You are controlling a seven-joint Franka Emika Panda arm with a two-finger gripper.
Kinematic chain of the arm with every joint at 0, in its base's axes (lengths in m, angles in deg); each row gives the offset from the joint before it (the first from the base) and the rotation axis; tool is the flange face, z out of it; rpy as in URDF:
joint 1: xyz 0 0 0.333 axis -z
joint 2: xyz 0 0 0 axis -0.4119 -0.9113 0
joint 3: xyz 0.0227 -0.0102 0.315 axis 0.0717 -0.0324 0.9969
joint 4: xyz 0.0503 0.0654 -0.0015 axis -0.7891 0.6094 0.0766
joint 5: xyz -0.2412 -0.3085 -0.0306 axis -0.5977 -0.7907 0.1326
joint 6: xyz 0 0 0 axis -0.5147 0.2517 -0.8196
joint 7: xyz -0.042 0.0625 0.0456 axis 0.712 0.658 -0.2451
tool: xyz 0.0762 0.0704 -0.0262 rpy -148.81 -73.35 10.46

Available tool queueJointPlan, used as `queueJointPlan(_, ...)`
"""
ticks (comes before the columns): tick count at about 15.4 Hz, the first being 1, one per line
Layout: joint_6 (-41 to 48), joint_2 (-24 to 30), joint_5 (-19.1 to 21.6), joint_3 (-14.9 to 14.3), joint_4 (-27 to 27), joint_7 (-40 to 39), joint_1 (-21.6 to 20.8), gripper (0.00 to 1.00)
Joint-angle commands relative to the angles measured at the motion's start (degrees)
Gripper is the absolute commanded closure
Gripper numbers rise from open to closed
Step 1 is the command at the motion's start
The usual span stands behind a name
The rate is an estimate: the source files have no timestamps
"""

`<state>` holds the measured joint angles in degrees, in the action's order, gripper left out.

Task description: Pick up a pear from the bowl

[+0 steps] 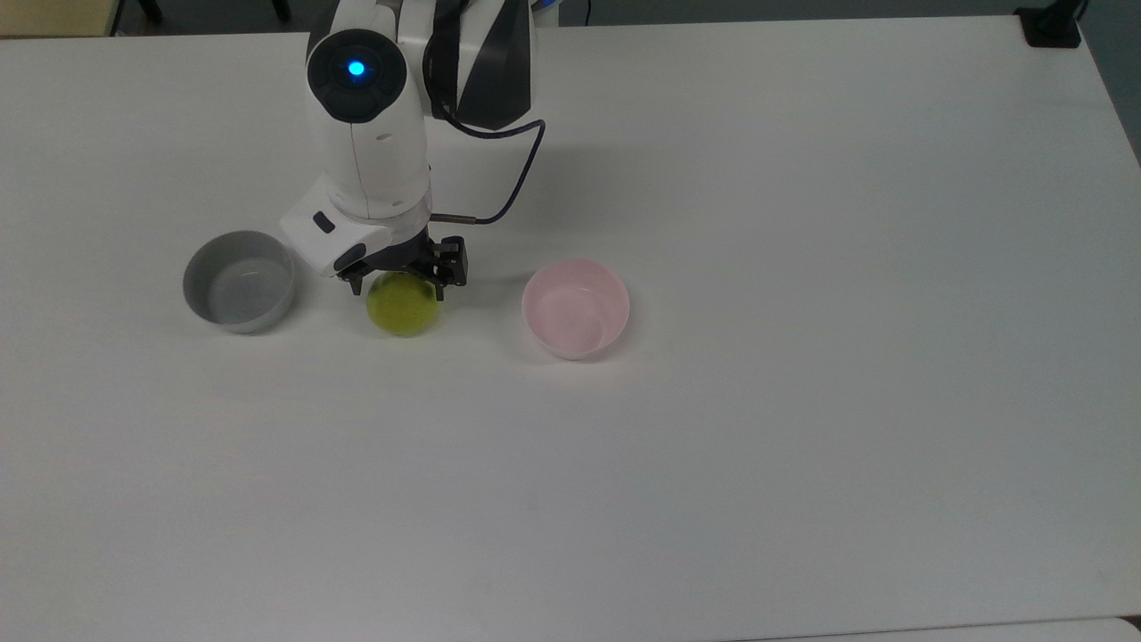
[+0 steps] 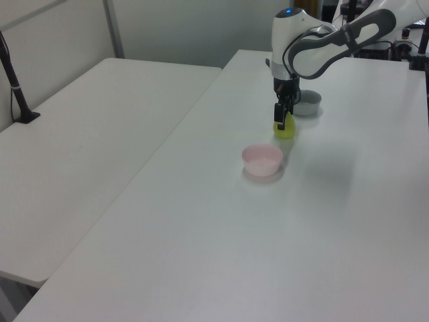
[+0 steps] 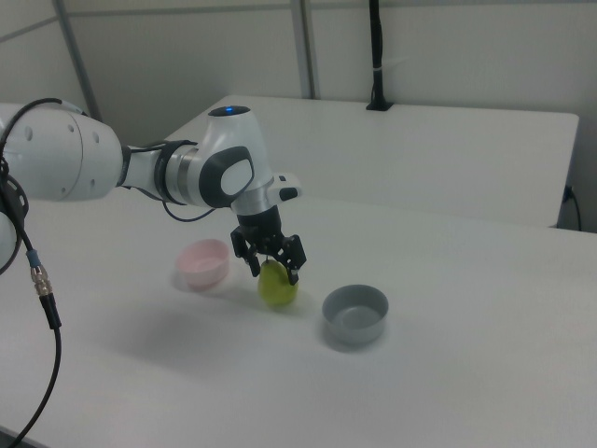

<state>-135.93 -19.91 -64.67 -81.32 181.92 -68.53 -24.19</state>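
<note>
My gripper (image 1: 403, 278) is open around pear (image 1: 404, 308) on desk (image 1: 802, 446), between grey bowl (image 1: 238, 281) and pink bowl (image 1: 576, 308). Advice: jaws open, slow vertical moves.

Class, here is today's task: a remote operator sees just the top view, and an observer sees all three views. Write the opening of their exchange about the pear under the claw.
Operator: In the top view the claw covers part of the pear. Is the pear lifted, or down on the table?
Observer: In the right view its underside meets the table, with its shadow tight against it. It looks to be resting there, between the two bowls.
Operator: From above it looks like a plain ball. Is it?
Observer: No. In the right view it narrows toward the top, and the claw sits over that narrow end.
</note>
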Motion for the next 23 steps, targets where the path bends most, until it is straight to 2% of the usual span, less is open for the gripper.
queueJointPlan(1,-0.7,1.1,-0.7,-0.1,0.8,0.1,-0.3,0.01)
queueJointPlan(4,1.3,3.9,-0.5,-0.1,0.1,1.0,-0.4,0.0)
queueJointPlan(10,16.7,11.6,-0.1,0.5,-6.5,6.4,-1.0,0.0)
queueJointPlan(15,26.0,18.3,0.1,0.3,-6.4,6.4,-4.1,0.0)
queueJointPlan(19,27.5,21.4,0.8,0.1,-6.2,6.6,-5.6,0.0)
queueJointPlan(23,29.9,22.1,2.5,-0.1,-6.3,6.6,-5.7,0.0)
